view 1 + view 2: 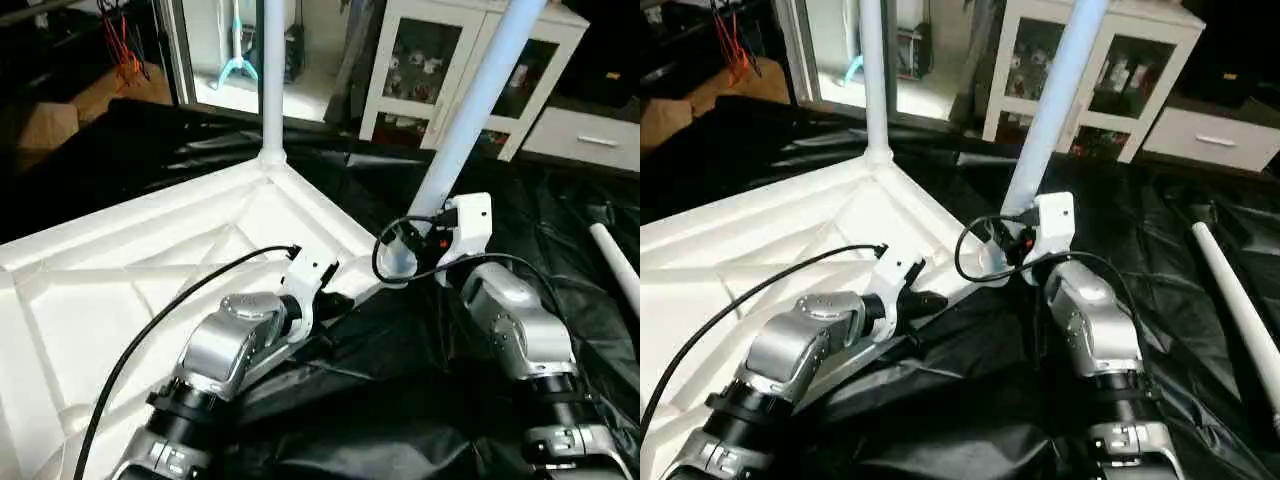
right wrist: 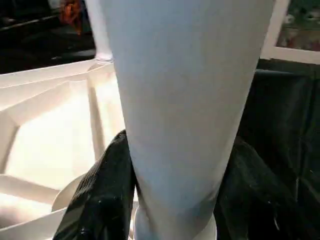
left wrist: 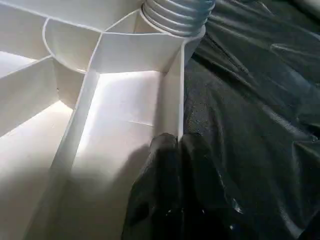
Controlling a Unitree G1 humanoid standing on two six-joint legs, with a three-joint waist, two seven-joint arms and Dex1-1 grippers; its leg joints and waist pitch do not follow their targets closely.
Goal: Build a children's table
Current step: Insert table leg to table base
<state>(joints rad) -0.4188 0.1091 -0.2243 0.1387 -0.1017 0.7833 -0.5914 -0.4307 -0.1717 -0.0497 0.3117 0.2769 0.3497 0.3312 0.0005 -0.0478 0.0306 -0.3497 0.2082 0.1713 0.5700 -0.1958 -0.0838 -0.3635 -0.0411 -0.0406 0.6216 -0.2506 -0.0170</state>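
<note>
The children's table lies upside down on a black sheet, its white ribbed tabletop (image 1: pixel 150 270) facing up. One white leg (image 1: pixel 272 80) stands upright in the far corner socket. A second leg (image 1: pixel 470 110) leans to the right, with its threaded end (image 3: pixel 177 15) at the near right corner socket. My right gripper (image 2: pixel 180 150) is shut on this leg just above the socket, one black finger (image 2: pixel 100 200) on each side. My left gripper (image 3: pixel 172 142) is shut on the tabletop's thin rim wall, close beside that socket. A third leg (image 1: pixel 1235 300) lies loose on the sheet at the right.
The black sheet (image 1: pixel 400 400) covers the floor around the tabletop. A white cabinet (image 1: pixel 430 60) with glass doors and a low drawer unit (image 1: pixel 590 135) stand at the back right. A cardboard box (image 1: pixel 40 125) sits at the back left.
</note>
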